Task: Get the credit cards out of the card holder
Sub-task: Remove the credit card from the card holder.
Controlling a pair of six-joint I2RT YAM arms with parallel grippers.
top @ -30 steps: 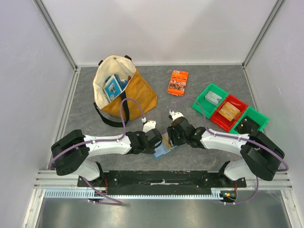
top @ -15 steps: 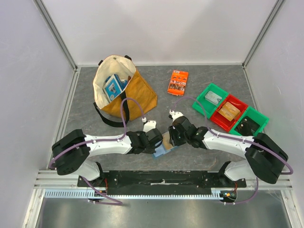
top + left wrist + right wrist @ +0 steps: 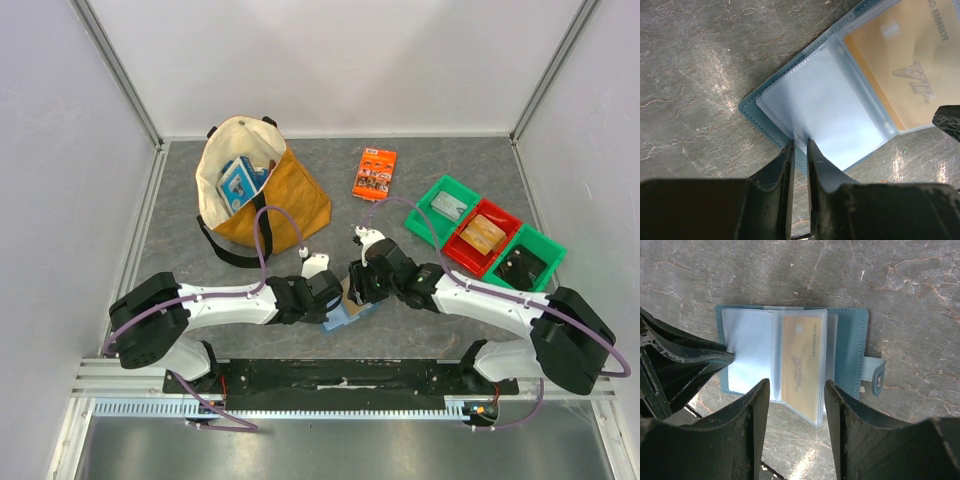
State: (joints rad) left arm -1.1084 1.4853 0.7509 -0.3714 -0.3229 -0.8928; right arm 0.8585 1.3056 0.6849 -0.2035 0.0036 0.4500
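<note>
Card holder (image 3: 847,350) lies spread open on the grey marbled table (image 3: 450,160), by the middle of its near edge. A tan-orange card (image 3: 801,365) sits in one of its clear pockets. White walls (image 3: 330,60) with metal corner posts close in the table.

The left gripper (image 3: 800,145) has its jaws clenched on the edge of an empty clear pocket. The right gripper (image 3: 796,385) hangs over the tan-orange card with its jaws released, one on either side.

Toward the far-left corner a tan tote bag (image 3: 290,205) holds a blue-and-white box (image 3: 240,182). An orange packet (image 3: 375,172) lies near the far edge. By the right edge stand a green bin (image 3: 428,203) with a grey item, a red bin (image 3: 455,245) with a tan item, and another green bin (image 3: 548,245) with something dark.
</note>
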